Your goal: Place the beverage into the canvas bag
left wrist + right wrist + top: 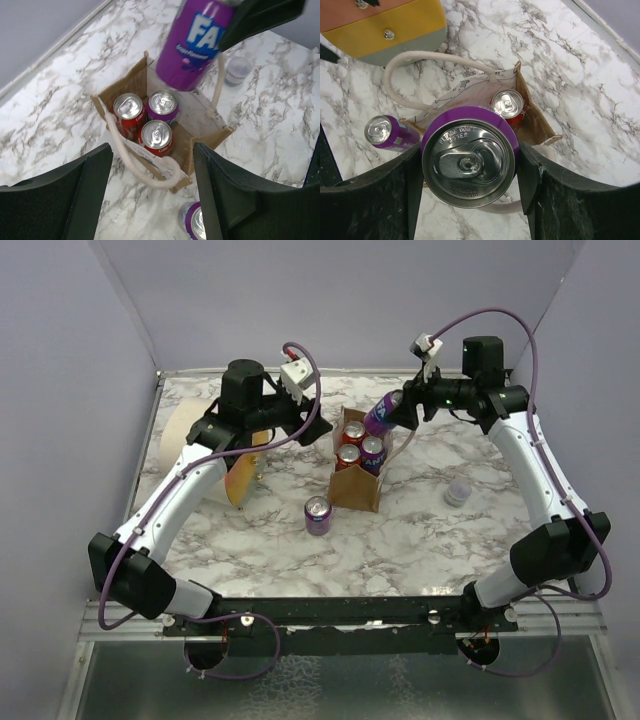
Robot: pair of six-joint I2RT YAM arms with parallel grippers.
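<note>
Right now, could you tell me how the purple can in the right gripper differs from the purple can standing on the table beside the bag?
The held can is clamped in the right gripper, off the table; the loose can rests on the table, untouched. The held can hangs tilted over the canvas bag's open top; the loose can stands upright outside it, on its near side. Both are purple with silver tops.
</note>
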